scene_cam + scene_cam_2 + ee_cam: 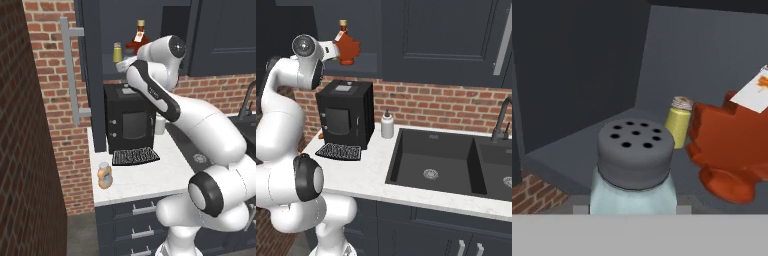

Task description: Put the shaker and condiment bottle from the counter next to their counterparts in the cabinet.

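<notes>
While gripper clamps squat blue-grey shaker (633,170) with grey cap, it sits near slim yellow-green shaker (678,122) on cabinet shelf (567,155).

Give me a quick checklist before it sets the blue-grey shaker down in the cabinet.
1. Squat blue-grey shaker with grey metal cap carried at the pincer: ok.
2. Dark navy cabinet door open: ok.
3. Slim yellow-green shaker with silver cap upright on the shelf: ok.
4. Red maple-leaf-shaped bottle close on one side, clearance: cannot tell.
5. Orange-tan condiment bottle with pale cap on the white marble counter, not yet moved: ok.
</notes>
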